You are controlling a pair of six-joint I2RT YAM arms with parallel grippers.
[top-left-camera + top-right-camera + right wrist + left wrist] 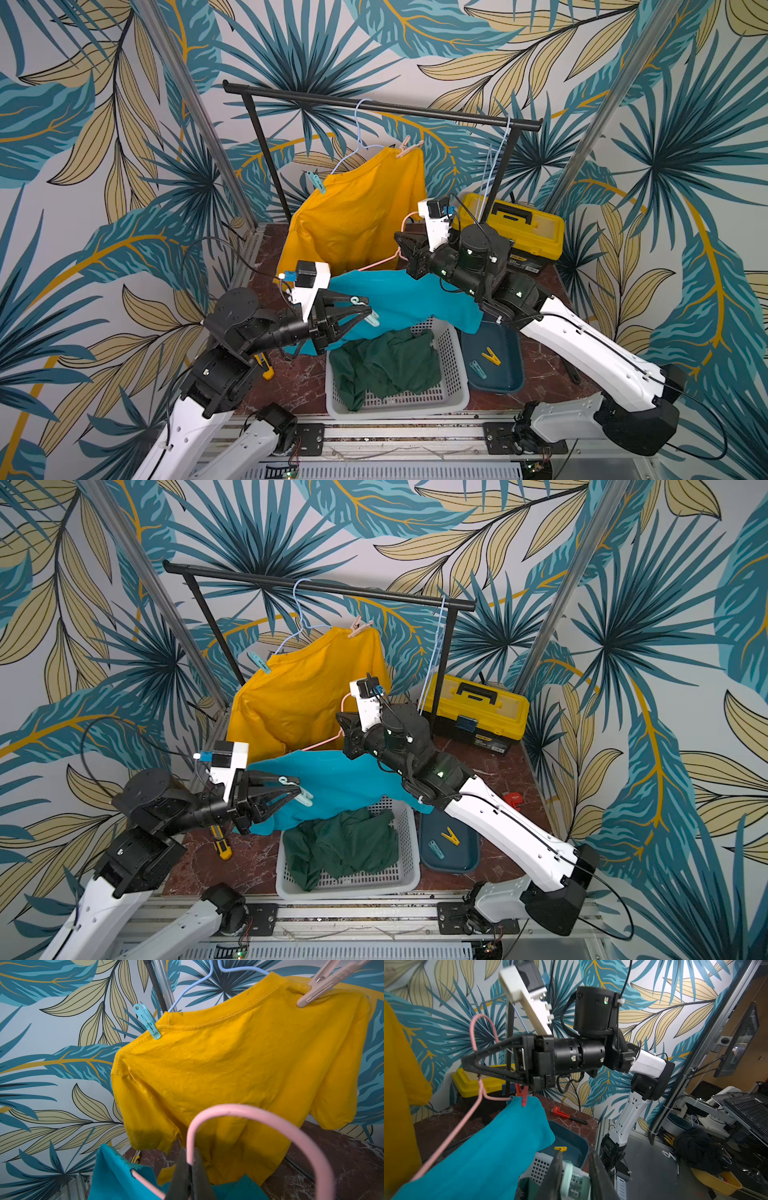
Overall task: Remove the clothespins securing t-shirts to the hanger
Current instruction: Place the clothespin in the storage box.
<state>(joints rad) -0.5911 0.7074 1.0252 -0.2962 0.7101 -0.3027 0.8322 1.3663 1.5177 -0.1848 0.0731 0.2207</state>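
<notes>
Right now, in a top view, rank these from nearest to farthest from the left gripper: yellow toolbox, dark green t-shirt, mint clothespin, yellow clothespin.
1. mint clothespin: clamped in the left gripper.
2. dark green t-shirt: in the white basket, just below.
3. yellow clothespin: in the blue tray, farther right.
4. yellow toolbox: back right corner.
</notes>
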